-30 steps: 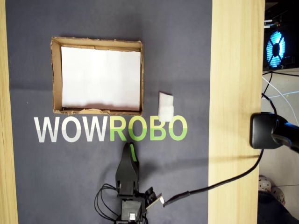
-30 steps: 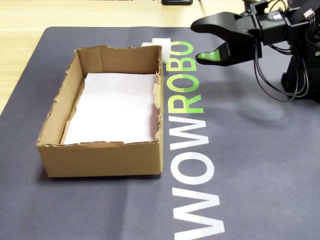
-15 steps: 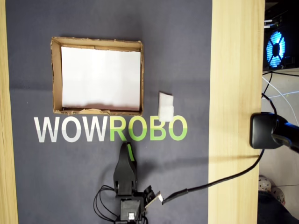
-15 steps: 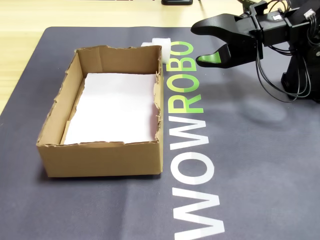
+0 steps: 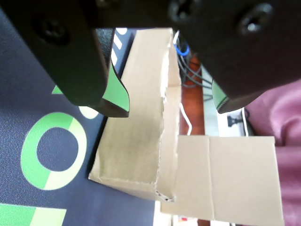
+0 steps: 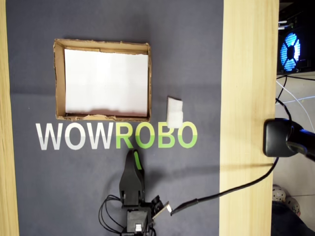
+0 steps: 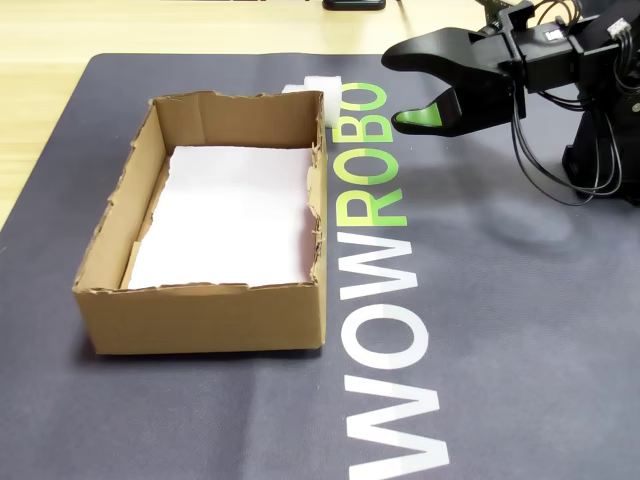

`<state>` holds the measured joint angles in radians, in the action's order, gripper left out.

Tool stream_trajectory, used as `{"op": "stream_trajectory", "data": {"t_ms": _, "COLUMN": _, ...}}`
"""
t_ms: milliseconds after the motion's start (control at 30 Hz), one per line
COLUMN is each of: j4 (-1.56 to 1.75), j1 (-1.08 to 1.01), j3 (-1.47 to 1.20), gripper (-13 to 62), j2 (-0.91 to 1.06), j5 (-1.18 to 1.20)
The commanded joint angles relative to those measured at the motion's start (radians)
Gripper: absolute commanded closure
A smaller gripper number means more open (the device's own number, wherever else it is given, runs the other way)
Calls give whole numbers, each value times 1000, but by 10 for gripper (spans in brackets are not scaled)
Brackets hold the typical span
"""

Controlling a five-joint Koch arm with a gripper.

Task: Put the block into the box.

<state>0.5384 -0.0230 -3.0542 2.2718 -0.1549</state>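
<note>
The small white block (image 6: pixel 174 111) lies on the dark mat just right of the box in the overhead view. In the fixed view the block (image 7: pixel 314 86) peeks out behind the box's far corner. The brown cardboard box (image 6: pixel 58 81) has torn edges and a white sheet on its bottom; it also shows in the fixed view (image 7: pixel 200 320) and in the wrist view (image 5: pixel 136 141). My gripper (image 7: pixel 400 90) is open and empty. It hovers above the mat near the green letters, apart from both block and box, and shows in the overhead view (image 6: pixel 134 156) and the wrist view (image 5: pixel 170 108). The wrist view does not show the block.
A dark mat (image 6: pixel 197 64) with WOWROBO lettering (image 6: pixel 115 136) covers a wooden table (image 6: pixel 248 73). A cable runs from the arm's wrist to the right. A black device (image 6: pixel 280 138) and a blue-lit fan (image 6: pixel 290 51) sit past the table's right edge.
</note>
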Motion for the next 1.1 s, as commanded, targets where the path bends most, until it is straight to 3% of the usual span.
{"op": "stream_trajectory", "data": {"t_ms": 0, "j4": 106, "j1": 3, "j3": 71, "gripper": 163, "j2": 107, "j5": -49}}
{"op": "stream_trajectory", "data": {"t_ms": 267, "j4": 26, "j1": 5, "j3": 103, "gripper": 171, "j2": 107, "j5": -236}}
{"op": "stream_trajectory", "data": {"t_ms": 467, "j4": -104, "j1": -2, "j3": 169, "gripper": 170, "j2": 107, "j5": -232}}
{"op": "stream_trajectory", "data": {"t_ms": 1067, "j4": -600, "j1": -66, "j3": 479, "gripper": 171, "j2": 87, "j5": 229}}
